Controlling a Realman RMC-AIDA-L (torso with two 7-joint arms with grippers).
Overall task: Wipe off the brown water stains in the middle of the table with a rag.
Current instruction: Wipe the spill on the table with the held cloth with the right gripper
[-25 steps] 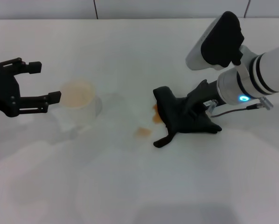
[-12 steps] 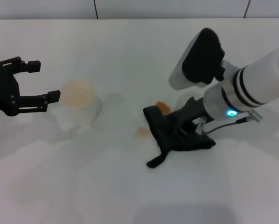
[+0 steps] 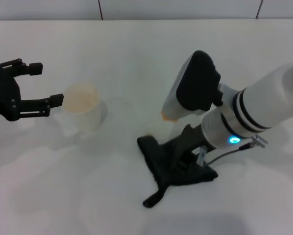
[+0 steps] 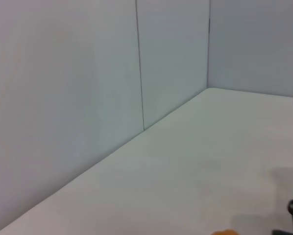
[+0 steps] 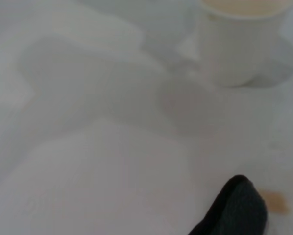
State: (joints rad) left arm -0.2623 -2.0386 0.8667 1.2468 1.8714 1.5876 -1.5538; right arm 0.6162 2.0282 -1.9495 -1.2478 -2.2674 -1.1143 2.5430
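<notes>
- Wiping looks well under way, judging by how little brown shows: the right gripper (image 3: pixel 194 157) presses the rag (image 3: pixel 172 166) flat on the tabletop (image 3: pixel 136 54), its fingers closed on the cloth.
- Rag lies on the near side of the cup (image 3: pixel 83 111), off toward the robot's right, with one corner trailing toward the robot.
- Stains (image 3: pixel 164 116): only a small orange-brown patch shows, beyond the rag and apart from it, partly hidden by the right arm; the right wrist view shows a faint brownish spot (image 5: pixel 275 202) just beside the rag's tip (image 5: pixel 237 208).
- Remaining work, as I judge it: the rag must go over that far patch and the faint spot; whether more liquid sits under the rag or arm cannot be told.
- Left gripper (image 3: pixel 41 85) hangs open just left of the cup, idle and holding nothing.
</notes>
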